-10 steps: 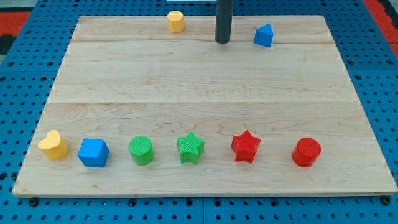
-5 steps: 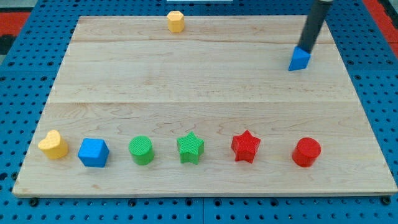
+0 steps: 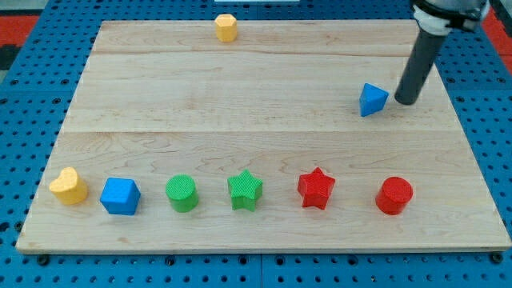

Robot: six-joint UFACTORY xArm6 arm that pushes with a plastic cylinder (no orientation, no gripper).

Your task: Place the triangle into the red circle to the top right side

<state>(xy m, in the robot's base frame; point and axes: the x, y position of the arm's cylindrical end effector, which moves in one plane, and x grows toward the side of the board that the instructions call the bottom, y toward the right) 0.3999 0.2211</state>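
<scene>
1. The wooden board [image 3: 264, 104] lies on a blue pegboard surface [image 3: 24, 160], with red matting visible at the view's top corners.
2. The arm ends in a plain dark rod and carries no gripper, so there are no jaws to report as apart or together.
3. My tip [image 3: 404, 102] rests on the board at the view's right, just beside the blue triangle [image 3: 372, 99], on that block's right side. Whether the two touch cannot be told; any gap is very small.
4. The blue triangle sits in the right half of the board, well above the bottom row and up and slightly left of the red circle [image 3: 394, 196].
5. The red circle stands at the right end of the bottom row, well apart from the triangle.
6. Bottom row, from the view's left: yellow heart [image 3: 68, 186], blue cube [image 3: 120, 196], green circle [image 3: 182, 193], green star [image 3: 245, 190], red star [image 3: 316, 188], then the red circle.
7. A yellow hexagon [image 3: 226, 27] stands alone near the board's top edge, left of centre.
</scene>
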